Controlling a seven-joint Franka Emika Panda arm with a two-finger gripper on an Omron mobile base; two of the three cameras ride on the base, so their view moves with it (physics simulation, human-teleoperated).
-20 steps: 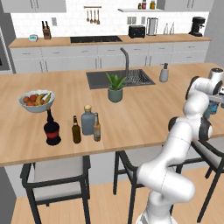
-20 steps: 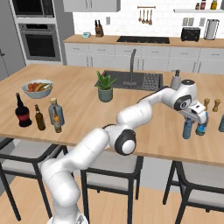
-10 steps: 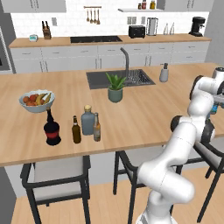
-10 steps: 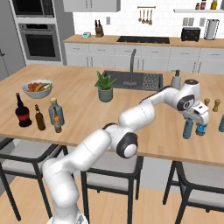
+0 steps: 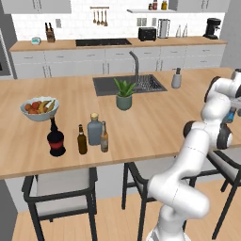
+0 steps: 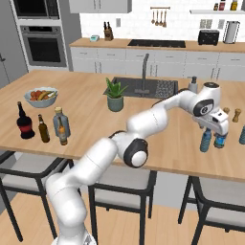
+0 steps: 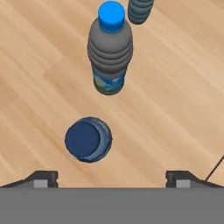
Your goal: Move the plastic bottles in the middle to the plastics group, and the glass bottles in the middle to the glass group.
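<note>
Directly beneath the wide-open, empty gripper [image 7: 112,177] stands the bottle with the wide navy cap, beside a deeper-blue dark-banded plastic bottle [image 7: 110,48].

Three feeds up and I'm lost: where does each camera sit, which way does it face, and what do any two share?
Left base view: behind the arm's left, facing the island; arm rises lower right.
Right base view: behind its right; arm reaches from lower left, tool over the navy-capped bottle.
Hand view: on the hand, looking down at that bottle's cap between the fingertips.
Both base views share the grey-blue bottle, plant and fruit bowl.
</note>
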